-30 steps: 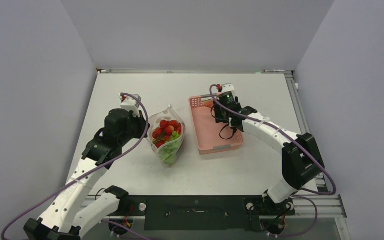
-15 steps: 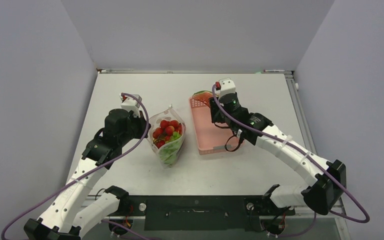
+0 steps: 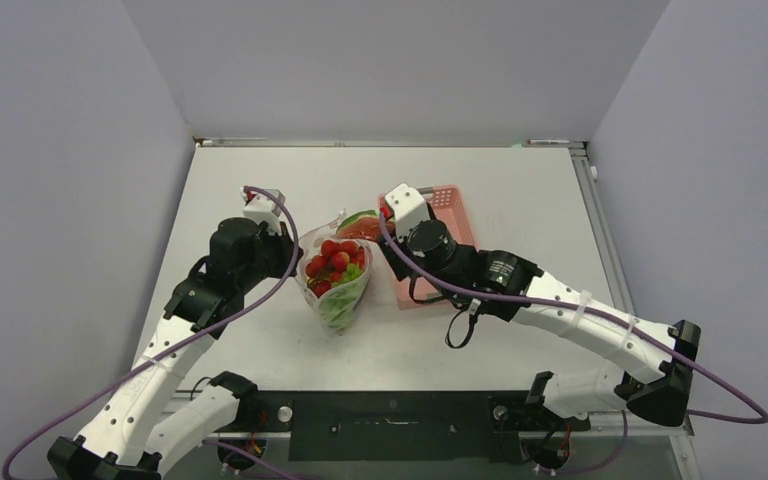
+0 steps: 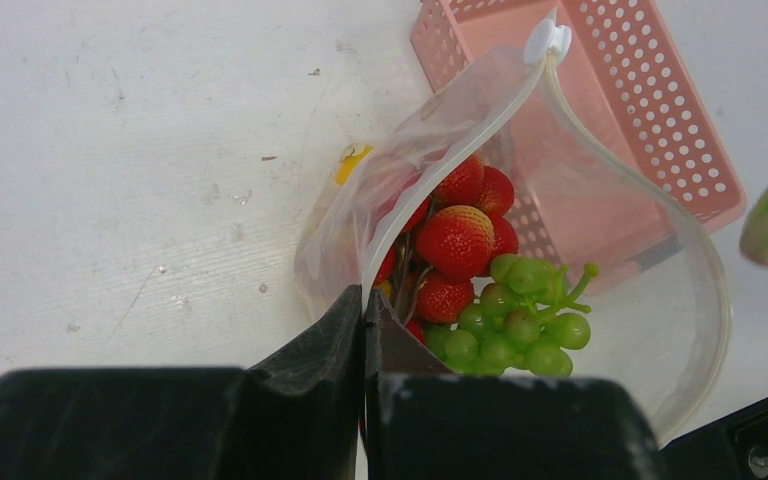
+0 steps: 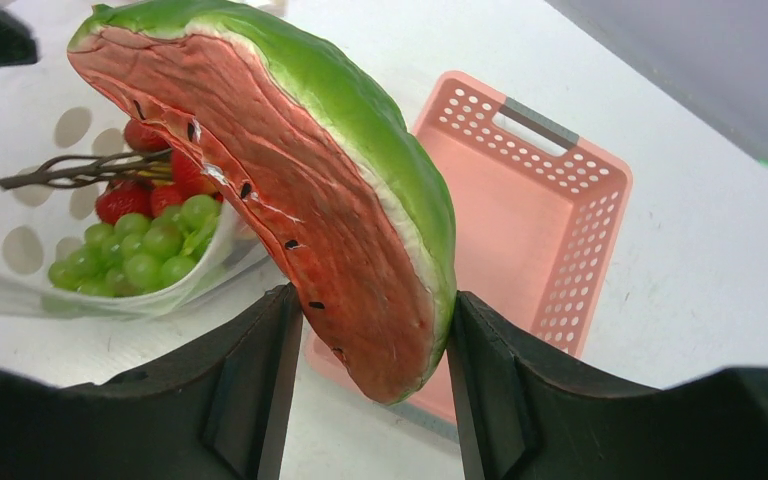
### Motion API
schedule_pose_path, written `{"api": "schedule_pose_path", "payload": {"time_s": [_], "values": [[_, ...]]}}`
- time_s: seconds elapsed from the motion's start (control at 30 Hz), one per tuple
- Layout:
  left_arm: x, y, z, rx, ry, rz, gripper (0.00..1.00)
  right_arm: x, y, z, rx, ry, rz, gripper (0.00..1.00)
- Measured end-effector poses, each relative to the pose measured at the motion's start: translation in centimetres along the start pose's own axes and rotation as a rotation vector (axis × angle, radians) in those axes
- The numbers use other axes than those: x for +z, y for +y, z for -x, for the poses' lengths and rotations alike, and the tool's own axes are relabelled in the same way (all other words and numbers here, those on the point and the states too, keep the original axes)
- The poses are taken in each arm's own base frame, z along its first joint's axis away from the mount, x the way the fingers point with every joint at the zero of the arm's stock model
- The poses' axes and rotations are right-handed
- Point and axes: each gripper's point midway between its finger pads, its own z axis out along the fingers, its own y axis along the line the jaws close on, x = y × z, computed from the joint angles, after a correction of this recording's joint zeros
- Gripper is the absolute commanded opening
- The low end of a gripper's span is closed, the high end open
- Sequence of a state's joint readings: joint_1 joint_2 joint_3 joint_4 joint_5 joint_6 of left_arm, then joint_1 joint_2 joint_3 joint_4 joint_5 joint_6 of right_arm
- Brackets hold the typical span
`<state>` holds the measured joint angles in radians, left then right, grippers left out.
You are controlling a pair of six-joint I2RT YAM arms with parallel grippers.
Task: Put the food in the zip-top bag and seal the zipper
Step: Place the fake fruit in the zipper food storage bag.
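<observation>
Left wrist view: L gripper is pinching shut on the zipper of 1 clear zip-top bag, which is standing open on the table, left of 1 pink basket. It's holding 1 green grape bunch and approx 6 strawberries, some blurring behind plastic. R gripper is clamping 1 watermelon slice beside the bag mouth.
</observation>
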<state>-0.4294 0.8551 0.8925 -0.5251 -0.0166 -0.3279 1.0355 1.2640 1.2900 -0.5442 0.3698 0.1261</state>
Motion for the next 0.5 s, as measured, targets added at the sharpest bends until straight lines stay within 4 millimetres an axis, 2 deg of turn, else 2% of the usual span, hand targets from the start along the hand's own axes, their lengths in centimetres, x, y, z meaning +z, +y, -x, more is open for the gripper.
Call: {"api": "schedule_pose_path", "payload": {"time_s": [0.23,0.33,0.5], "values": [[0.0,0.0,0.0,0.001,0.0,-0.001,0.0,-1.5,2.7,0.0,-0.21,-0.012,0.014,0.26],[0.0,-0.2,-0.1,0.001,0.004,-0.012,0.0,-1.4,3.0,-0.2,-0.295,-0.007,0.009,0.27],[0.0,-0.5,-0.2,0.001,0.009,-0.026,0.0,-0.8,3.0,-0.2,-0.442,-0.003,0.006,0.21]]}}
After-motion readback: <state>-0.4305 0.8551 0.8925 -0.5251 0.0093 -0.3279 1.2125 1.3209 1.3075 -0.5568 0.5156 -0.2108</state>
